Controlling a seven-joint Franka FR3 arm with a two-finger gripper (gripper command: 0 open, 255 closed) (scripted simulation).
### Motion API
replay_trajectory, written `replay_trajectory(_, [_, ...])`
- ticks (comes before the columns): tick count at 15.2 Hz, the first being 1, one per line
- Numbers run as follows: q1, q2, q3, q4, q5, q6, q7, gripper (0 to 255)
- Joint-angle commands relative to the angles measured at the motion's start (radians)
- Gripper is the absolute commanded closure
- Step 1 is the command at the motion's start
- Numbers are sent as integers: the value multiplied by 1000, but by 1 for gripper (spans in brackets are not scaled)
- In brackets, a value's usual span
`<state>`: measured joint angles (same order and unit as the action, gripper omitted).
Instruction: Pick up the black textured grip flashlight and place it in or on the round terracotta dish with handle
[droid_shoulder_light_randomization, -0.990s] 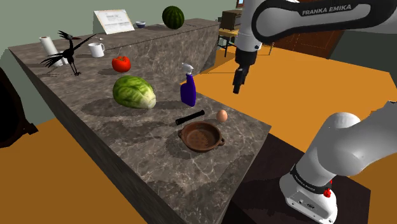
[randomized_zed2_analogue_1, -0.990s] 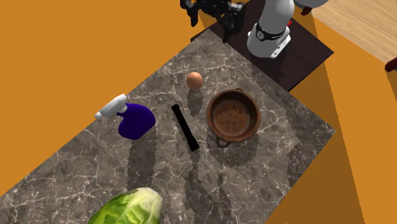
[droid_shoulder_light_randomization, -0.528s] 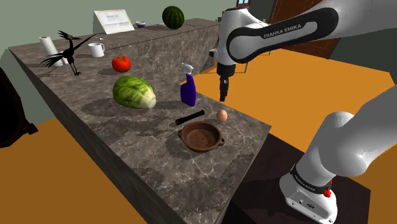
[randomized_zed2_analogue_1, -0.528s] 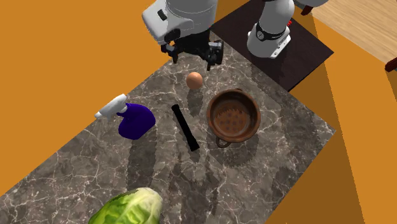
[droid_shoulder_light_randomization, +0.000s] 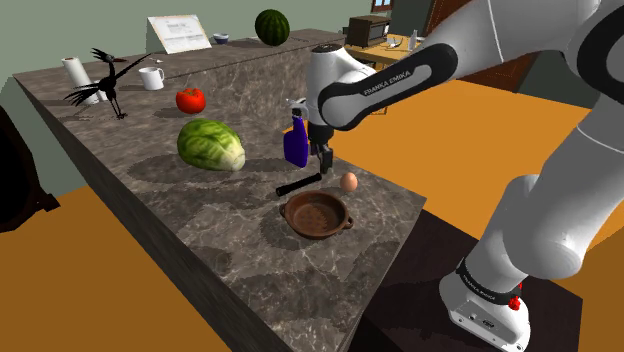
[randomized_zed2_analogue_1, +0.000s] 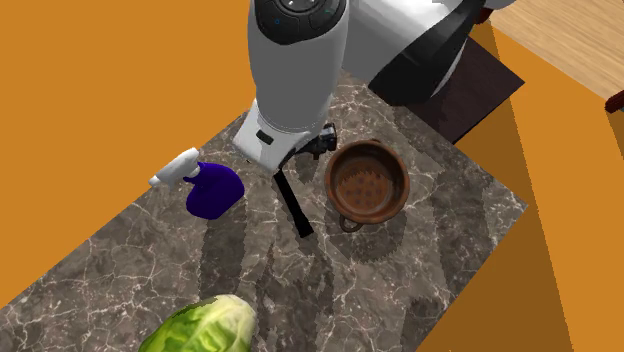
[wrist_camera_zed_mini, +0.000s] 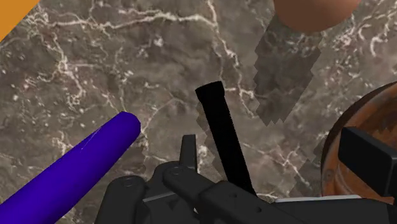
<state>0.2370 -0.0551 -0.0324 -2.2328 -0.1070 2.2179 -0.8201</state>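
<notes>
One long counter (droid_shoulder_light_randomization: 250, 270) of dark, white-veined stone carries everything, with orange floor (droid_shoulder_light_randomization: 130, 300) on both sides of it. The white arm (droid_shoulder_light_randomization: 400, 75) rises from the dark stand (droid_shoulder_light_randomization: 400, 300) at the shoulder view's lower right. It bends across to the left, with its wrist turned down over the end of the counter nearest the stand.

A green head of lettuce (droid_shoulder_light_randomization: 210, 145) lies further along the counter. A watermelon (droid_shoulder_light_randomization: 271, 26) and a black bird figure (droid_shoulder_light_randomization: 105, 85) stand well beyond it.

The round brown dish (droid_shoulder_light_randomization: 317, 214) sits near the counter's end, with a small handle on its rim. The purple spray bottle (droid_shoulder_light_randomization: 295, 140), which has a white trigger head, stands upright near it.

The black flashlight (droid_shoulder_light_randomization: 298, 186) lies flat on the stone between the bottle and the dish. It is just beside the dish's rim but apart from it. In the second exterior view, one end of it passes under the arm.

The black gripper (droid_shoulder_light_randomization: 324, 165) hangs just above that end. In the wrist view its fingers stand spread apart. The flashlight's barrel runs between them, closer to one finger (wrist_camera_zed_mini: 188, 153), and neither finger clasps it. The other finger shows over the dish's rim.

A red tomato (droid_shoulder_light_randomization: 190, 99) rests past the lettuce. A small brown egg (droid_shoulder_light_randomization: 349, 181) sits near the flashlight's end and the dish, touching neither.
</notes>
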Motion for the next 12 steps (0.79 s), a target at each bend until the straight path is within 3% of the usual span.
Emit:
replay_trajectory(1, [11,60,7,23,-14,48,-77,0])
replay_trajectory(4, [28,150,28,61,-40,113,-170,0])
replay_trajectory(12, [23,223,23,41,-54,207,-166,0])
